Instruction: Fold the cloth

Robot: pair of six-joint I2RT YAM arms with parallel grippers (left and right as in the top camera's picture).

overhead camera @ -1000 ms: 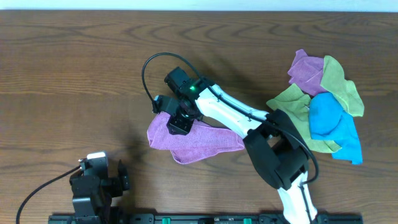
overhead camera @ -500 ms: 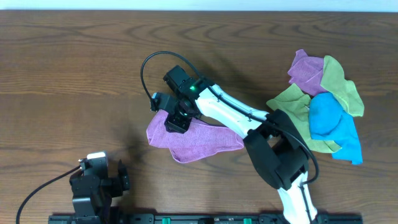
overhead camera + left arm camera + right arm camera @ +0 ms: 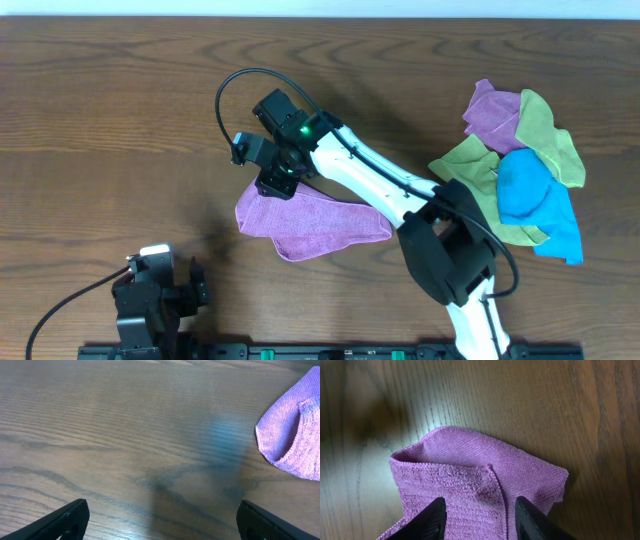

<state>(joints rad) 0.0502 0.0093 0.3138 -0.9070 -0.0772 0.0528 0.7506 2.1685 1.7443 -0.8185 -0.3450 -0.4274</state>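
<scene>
Cloth (image 3: pixel 318 226) rests, seemingly ungripped, below right gripper (image 3: pixel 274 184).

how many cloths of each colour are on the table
purple: 2, purple cloth mid-table and purple cloth in the pile
green: 2, upper green cloth and lower green cloth, possibly one piece
blue: 1, blue cloth
total: 5

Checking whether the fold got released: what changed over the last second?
The right gripper drew back off the purple cloth, away from the base and slightly left. Its jaws are open, so it seems to have let go, and the cloth's corner settled flatter. The left gripper and the cloth pile stayed put.
</scene>
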